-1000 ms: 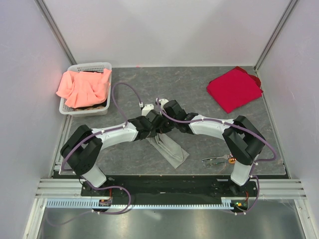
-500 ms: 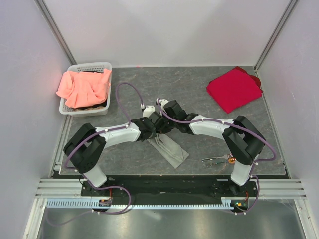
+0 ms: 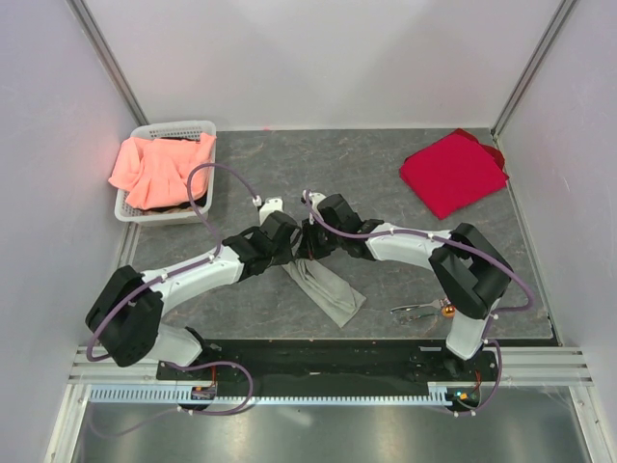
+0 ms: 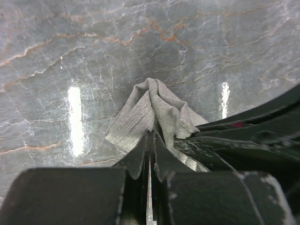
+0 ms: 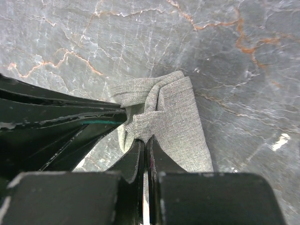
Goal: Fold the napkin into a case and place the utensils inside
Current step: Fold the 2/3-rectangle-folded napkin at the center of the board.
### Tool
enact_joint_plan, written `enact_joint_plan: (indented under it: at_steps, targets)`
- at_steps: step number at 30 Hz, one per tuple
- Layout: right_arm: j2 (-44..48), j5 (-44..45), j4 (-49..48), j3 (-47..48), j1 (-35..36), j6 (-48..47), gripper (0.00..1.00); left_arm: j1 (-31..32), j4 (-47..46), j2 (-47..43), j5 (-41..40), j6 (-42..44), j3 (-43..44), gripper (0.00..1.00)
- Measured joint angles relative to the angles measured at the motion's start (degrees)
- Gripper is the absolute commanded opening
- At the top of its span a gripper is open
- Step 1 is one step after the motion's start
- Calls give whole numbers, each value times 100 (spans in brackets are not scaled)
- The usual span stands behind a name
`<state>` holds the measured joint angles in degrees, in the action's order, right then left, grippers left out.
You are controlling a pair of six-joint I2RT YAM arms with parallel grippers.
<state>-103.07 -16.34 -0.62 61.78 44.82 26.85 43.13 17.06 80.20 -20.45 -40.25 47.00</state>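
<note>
While pinched at its far end, the napkin (image 3: 326,287) slants near-right.

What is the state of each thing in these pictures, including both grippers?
napkin: narrow folded strip on the table, far end bunched and pinched by both grippers.
left gripper: shut on the napkin.
right gripper: shut on the napkin.
utensils: lying on the table at its near right, outside the napkin.
red cloth: folded, far right of the table.
salmon-orange cloth: crumpled inside the white basket.
white basket: upright, far left.
</note>
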Motion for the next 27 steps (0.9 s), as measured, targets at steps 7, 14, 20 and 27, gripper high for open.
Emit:
enact_joint_plan:
  at_steps: [7,14,20,27]
  targets:
    - [-398,-286,-201,15,52,234,0,-83,-184,94,352,-4,-125,2]
    - [-931,-535,-476,177,120,393,1,-227,-376,94,584,-90,-444,2]
    - [-879,-590,-435,170,35,356,12,-341,-444,-76,658,-144,-649,2]
    - [-614,-634,-249,140,-94,208,33,-380,-476,-219,719,-201,-715,2]
